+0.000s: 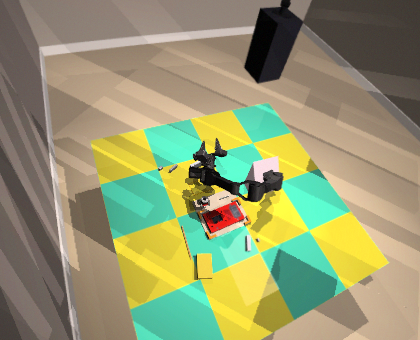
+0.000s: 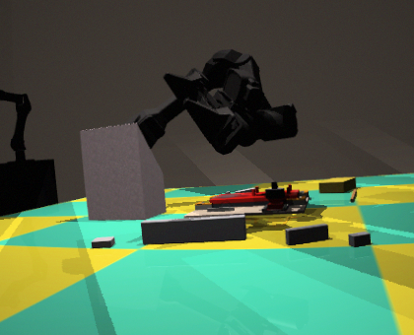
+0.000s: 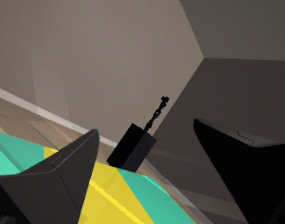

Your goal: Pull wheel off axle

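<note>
My gripper [image 1: 210, 142] [image 2: 176, 90] [image 3: 146, 128] is open and empty, held high above the mat, its fingers pointing away from the red unit. A small dark round part [image 1: 202, 201] [image 2: 274, 189], which looks like the wheel on its upright axle, stands at one end of a pale board beside a red unit [image 1: 225, 218] [image 2: 231, 197]. The wheel and axle are too small to tell apart. The red unit has a pale border with orange corners. I cannot tell which outline is the marked area. The wrist view shows neither wheel nor axle.
A tall pale block [image 1: 265, 168] [image 2: 113, 172] stands near the arm. Grey blocks [image 1: 173, 168] [image 2: 307, 234], a yellow block [image 1: 204, 266] [image 2: 335, 186], a thin orange stick [image 1: 186, 242] and a white bar [image 1: 248, 243] lie around. A black pedestal [image 1: 271, 45] [image 2: 21, 189] [image 3: 133, 150] stands beyond.
</note>
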Available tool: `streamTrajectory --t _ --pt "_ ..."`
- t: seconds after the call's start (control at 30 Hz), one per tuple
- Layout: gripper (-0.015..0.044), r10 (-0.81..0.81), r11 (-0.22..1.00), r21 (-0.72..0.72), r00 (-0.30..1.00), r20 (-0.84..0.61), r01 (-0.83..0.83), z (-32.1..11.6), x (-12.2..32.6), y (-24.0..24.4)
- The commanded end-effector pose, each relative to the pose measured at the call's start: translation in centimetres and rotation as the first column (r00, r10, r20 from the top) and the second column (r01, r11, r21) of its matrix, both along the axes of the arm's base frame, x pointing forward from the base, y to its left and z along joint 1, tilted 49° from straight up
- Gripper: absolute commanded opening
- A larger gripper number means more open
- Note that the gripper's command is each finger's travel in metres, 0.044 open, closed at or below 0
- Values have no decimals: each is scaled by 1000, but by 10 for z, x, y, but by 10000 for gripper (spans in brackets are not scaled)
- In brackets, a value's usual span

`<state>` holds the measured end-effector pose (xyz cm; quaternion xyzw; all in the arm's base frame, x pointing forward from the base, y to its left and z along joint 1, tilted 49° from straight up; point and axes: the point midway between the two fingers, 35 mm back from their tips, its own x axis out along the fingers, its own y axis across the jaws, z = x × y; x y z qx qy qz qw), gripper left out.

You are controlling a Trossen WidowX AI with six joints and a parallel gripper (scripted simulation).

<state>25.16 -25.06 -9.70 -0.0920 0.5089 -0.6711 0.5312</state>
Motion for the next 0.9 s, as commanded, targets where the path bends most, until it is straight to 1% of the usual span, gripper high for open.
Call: streamTrajectory --t 0.0,0.03,0.1,0.23,0.37,0.5,0.6,0.67,0.77,0.87 --pt "374 1 1000 13 1000 -3 -1 -1 0 1" --pt "348 4 999 53 1000 -10 -4 -3 1 2" --pt "300 24 980 197 999 -32 -17 -9 6 10" --pt "300 96 867 494 994 -44 -61 -19 17 32" --pt "300 175 666 736 985 7 -124 -21 29 60" --pt "300 239 404 890 963 123 -213 -12 45 90" --pt "300 262 188 936 934 245 -298 1 58 114" --pt "300 260 44 932 905 338 -360 14 67 130" --pt "300 227 -158 874 844 485 -460 38 82 152" --pt "300 159 -333 759 759 631 -560 67 97 171"
